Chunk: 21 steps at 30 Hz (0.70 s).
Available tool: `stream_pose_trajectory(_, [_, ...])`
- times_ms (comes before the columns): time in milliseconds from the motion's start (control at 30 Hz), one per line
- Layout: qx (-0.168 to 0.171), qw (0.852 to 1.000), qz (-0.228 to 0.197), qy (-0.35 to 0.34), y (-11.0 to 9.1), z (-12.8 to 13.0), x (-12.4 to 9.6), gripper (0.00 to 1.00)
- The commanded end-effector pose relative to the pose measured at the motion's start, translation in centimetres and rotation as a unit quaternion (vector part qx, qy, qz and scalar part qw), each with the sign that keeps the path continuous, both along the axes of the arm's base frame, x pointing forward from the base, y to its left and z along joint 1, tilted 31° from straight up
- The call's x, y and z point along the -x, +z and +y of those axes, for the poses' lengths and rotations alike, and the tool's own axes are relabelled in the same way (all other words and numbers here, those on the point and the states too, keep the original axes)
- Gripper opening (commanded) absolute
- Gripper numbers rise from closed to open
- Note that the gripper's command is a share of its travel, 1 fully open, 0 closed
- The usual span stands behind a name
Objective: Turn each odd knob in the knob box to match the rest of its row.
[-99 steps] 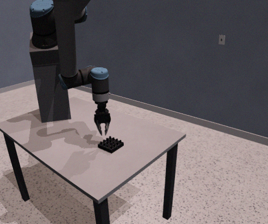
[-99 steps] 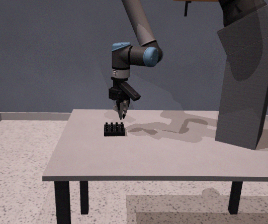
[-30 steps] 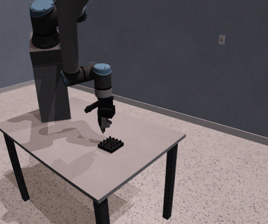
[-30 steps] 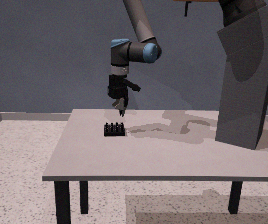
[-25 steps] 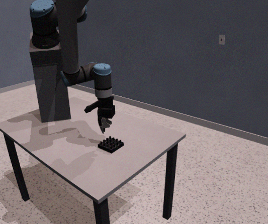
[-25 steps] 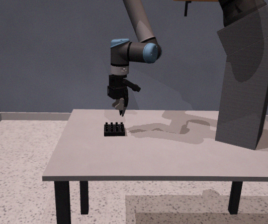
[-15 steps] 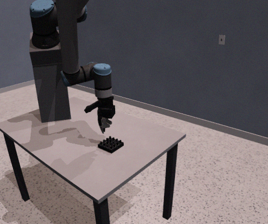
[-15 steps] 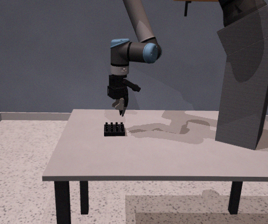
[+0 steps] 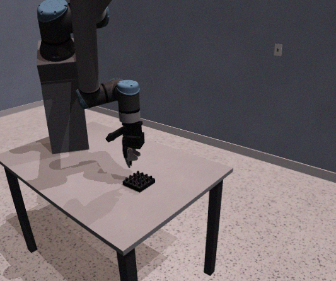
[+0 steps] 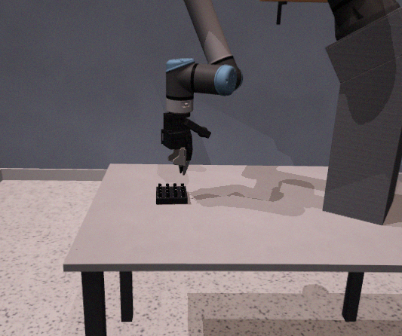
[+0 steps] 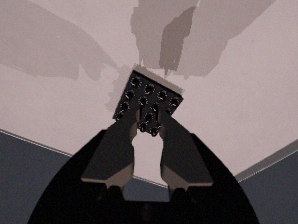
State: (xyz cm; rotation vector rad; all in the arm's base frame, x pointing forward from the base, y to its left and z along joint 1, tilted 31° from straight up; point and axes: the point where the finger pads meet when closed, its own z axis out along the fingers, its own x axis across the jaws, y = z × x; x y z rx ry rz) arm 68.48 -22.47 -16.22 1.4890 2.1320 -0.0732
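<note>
The knob box (image 9: 139, 188) (image 10: 171, 201) (image 11: 139, 91) is a small black block on the table, with rows of black upright knobs on top. In the wrist view it lies turned at a slant. The knobs' pointing directions and the row marks are too small and dark to read. My gripper (image 9: 129, 165) (image 10: 182, 172) (image 11: 148, 107) points down above the box, clear of the knobs in the top and exterior views. Its fingertips stand a narrow gap apart with nothing held between them. In the wrist view the fingers hide some knobs at the box's near part.
The light table (image 9: 176, 189) (image 10: 240, 241) (image 11: 225, 100) carries the box. The arm's grey pedestal (image 9: 65, 120) (image 10: 365, 158) stands at one end of it. Shadows of the arm fall across the table beside the box. A blue-grey wall is behind.
</note>
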Motion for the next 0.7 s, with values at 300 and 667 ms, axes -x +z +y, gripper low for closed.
stream_pose_trajectory(300, [0.0, 1.0, 0.0, 0.0, -0.7, -0.3, -0.3, 0.11])
stream_pose_trajectory(667, [0.0, 1.0, 0.0, 0.0, -1.9, -0.8, -0.9, 0.11])
